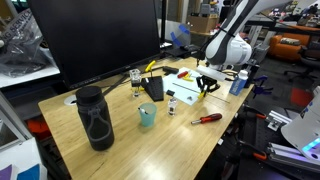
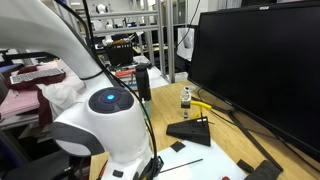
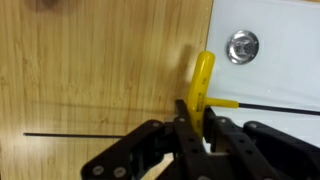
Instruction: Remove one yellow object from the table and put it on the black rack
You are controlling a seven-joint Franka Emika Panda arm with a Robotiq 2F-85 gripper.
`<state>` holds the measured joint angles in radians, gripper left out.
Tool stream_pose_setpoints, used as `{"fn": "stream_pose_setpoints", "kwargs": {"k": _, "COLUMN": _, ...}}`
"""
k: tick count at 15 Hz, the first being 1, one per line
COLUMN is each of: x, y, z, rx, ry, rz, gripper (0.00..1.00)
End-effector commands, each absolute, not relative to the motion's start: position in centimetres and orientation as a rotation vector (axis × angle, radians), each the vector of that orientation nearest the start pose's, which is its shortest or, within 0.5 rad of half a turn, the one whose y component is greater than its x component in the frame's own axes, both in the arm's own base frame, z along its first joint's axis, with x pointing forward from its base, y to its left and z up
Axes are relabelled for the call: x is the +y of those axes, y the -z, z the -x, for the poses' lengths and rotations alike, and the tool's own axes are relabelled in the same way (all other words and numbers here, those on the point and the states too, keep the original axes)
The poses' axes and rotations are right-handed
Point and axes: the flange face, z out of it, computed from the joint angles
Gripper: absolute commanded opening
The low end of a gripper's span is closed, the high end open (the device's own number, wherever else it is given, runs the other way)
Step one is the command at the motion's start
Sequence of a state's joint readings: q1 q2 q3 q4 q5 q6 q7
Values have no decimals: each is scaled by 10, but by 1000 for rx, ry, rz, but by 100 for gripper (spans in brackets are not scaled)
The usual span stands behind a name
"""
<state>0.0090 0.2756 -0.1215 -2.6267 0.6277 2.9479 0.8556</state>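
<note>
Our pincer [image 3: 197, 128] is clamped shut on the yellow object [image 3: 203, 75], which sticks out of the jaws low over the table [image 3: 90, 70], beside a white sheet [image 3: 275, 70]. We judge the grasp made. Next we must lift and carry it to the black rack [image 1: 152, 88], well apart.

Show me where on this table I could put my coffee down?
Bare table lies between the teal cup and the red-handled screwdriver, toward the near edge. It is crowded around the black rack and the hand, shut on the yellow object.
</note>
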Motion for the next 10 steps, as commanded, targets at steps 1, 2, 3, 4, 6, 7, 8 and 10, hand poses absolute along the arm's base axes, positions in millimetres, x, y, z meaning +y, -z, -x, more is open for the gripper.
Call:
{"fn": "stream_pose_setpoints", "kwargs": {"k": 1, "x": -92, "y": -164, "z": -410, "rx": 2099, "ry": -39, "rz": 2148, "gripper": 25}}
{"fn": "stream_pose_setpoints", "kwargs": {"k": 2, "x": -92, "y": -164, "z": -410, "rx": 2094, "ry": -43, "rz": 2152, "gripper": 44}}
{"fn": "stream_pose_setpoints", "kwargs": {"k": 3, "x": -92, "y": -165, "z": -410, "rx": 2089, "ry": -47, "rz": 2154, "gripper": 50}}
{"fn": "stream_pose_setpoints", "kwargs": {"k": 4, "x": -92, "y": -165, "z": -410, "rx": 2084, "ry": -50, "rz": 2156, "gripper": 56}}
{"fn": "stream_pose_setpoints", "kwargs": {"k": 6, "x": -92, "y": -166, "z": -410, "rx": 2078, "ry": -57, "rz": 2158, "gripper": 70}}
{"fn": "stream_pose_setpoints", "kwargs": {"k": 7, "x": -92, "y": -166, "z": -411, "rx": 2076, "ry": -59, "rz": 2159, "gripper": 78}}
{"fn": "stream_pose_setpoints", "kwargs": {"k": 8, "x": -92, "y": -165, "z": -411, "rx": 2074, "ry": -61, "rz": 2161, "gripper": 84}}
{"fn": "stream_pose_setpoints", "kwargs": {"k": 10, "x": -92, "y": -165, "z": -410, "rx": 2073, "ry": -65, "rz": 2162, "gripper": 98}}
